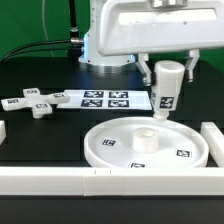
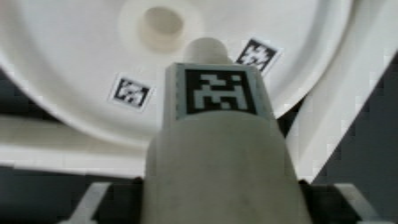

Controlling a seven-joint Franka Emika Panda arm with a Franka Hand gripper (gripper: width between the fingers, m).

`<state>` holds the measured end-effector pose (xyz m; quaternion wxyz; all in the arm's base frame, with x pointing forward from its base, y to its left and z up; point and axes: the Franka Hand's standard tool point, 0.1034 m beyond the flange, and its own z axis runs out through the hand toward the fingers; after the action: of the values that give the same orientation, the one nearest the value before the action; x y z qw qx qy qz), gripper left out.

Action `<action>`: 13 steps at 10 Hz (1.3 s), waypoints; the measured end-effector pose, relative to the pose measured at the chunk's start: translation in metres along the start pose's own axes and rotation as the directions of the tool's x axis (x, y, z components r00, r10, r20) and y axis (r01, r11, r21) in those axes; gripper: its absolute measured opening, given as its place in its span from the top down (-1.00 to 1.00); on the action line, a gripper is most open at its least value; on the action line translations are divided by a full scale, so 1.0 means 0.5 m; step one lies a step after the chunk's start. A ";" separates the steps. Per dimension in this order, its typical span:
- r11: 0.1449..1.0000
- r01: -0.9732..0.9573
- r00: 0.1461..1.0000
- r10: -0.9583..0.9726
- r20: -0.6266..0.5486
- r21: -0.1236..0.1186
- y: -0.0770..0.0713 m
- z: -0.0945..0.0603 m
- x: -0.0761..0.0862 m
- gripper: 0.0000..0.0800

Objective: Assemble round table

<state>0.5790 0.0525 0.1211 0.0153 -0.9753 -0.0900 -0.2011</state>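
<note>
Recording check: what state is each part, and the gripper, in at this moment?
gripper: shut on the leg.
leg: held roughly upright over the disc, not in its hub.
disc: lying flat, rim up, hub empty.
foot: lying flat and loose, at the exterior view's left.

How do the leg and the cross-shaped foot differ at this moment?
The leg stands upright in the air, clamped in the pincer over the round disc; the cross-shaped foot lies flat on the table, untouched. The leg is a single cylinder; the foot has four arms. Both are white with black-and-white tags.
</note>
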 end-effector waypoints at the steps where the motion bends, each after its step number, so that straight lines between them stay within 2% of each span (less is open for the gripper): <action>1: 1.000 0.002 0.998 -0.003 -0.066 -0.019 0.005 0.003 -0.005 -0.02; 3: 1.000 0.001 0.999 -0.002 -0.054 -0.018 0.006 0.007 -0.012 -0.02; 5: 0.999 -0.022 0.998 0.020 -0.058 -0.031 0.036 0.013 -0.028 -0.02; 6: 0.999 -0.019 0.996 0.016 -0.083 -0.036 0.033 0.016 -0.036 -0.02; 9: 0.999 -0.018 0.997 0.015 -0.072 -0.034 0.031 0.021 -0.041 -0.02; 11: 1.000 -0.008 0.998 0.007 -0.061 -0.026 0.014 0.035 -0.057 -0.02; 13: 1.000 -0.008 0.998 0.007 -0.055 -0.025 0.015 0.038 -0.060 -0.02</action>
<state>0.5605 0.0415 0.0916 0.0060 -0.9698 -0.0833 -0.2291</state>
